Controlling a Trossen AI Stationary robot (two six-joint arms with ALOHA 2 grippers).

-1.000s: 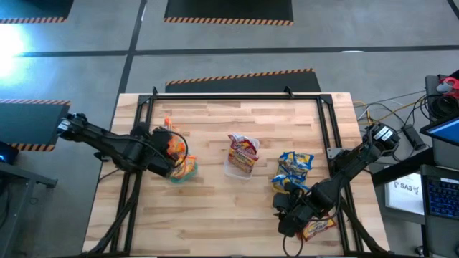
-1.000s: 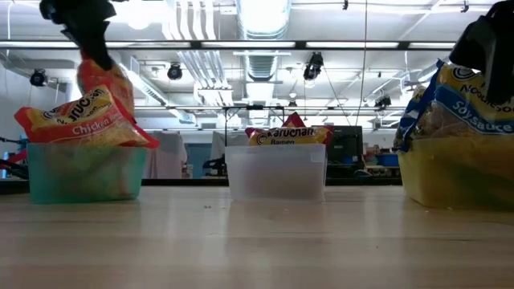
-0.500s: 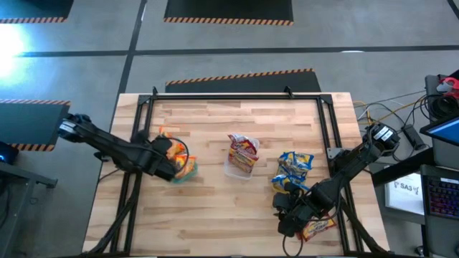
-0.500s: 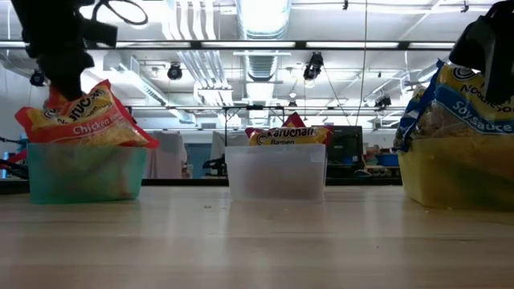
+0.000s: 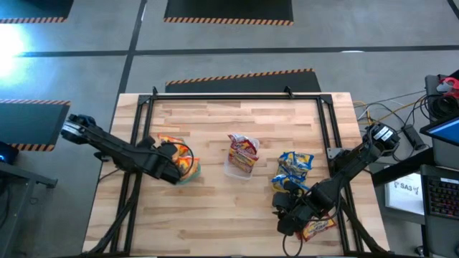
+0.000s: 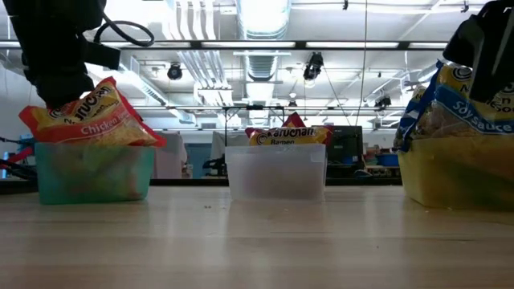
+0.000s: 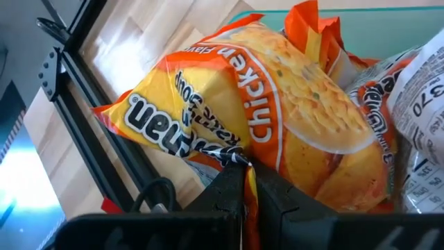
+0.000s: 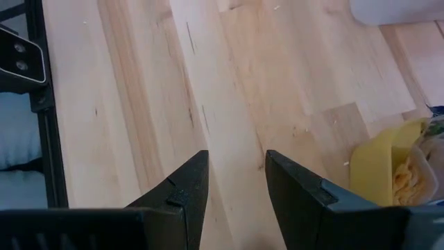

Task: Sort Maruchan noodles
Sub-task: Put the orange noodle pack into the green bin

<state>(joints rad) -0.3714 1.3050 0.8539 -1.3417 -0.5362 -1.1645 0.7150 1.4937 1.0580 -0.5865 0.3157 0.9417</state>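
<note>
Wooden surface point(image 5: 237, 204) carries three bins. Your left hand point(image 5: 174, 154), fingers together pinching an orange packet point(image 7: 277, 132), has come down from above onto the green bin point(image 6: 92, 170); release next, probably. Right hand point(image 5: 281, 203), fingers apart, waits beside the yellow bin point(image 6: 458, 172).

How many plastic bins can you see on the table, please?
3. The green bin is on the left under the orange packets, the clear bin is in the middle, and the yellow bin is on the right. None seems hidden.
</note>
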